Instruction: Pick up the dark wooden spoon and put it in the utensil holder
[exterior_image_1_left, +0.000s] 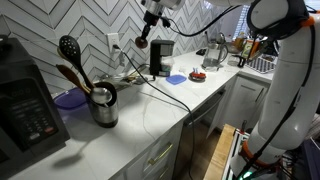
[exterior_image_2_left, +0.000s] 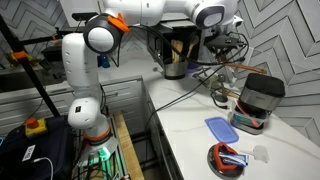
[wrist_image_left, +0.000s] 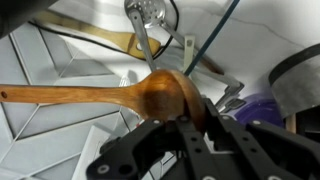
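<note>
The wall of slanted herringbone tiles (exterior_image_1_left: 90, 20) is white with thin grey joints, and the smooth countertop (exterior_image_1_left: 130, 135) is white too. The long dark wooden spoon (wrist_image_left: 100, 96) glows a warm reddish-brown with streaky grain, set against the black metal gripper (wrist_image_left: 192, 128). The short steel utensil holder (exterior_image_1_left: 104, 106) is shiny silver with a dark rim. The round slotted plastic spoon (exterior_image_1_left: 68, 47) is black, the flat round plate (exterior_image_1_left: 68, 99) violet, the flat rectangular plastic lid (exterior_image_2_left: 222, 128) blue. The jointed robot arm (exterior_image_2_left: 85, 60) is white with orange rings.

The jaws cover part of the dark wooden spoon (wrist_image_left: 120, 95); the edge crops the utensil holder (wrist_image_left: 302, 82).
</note>
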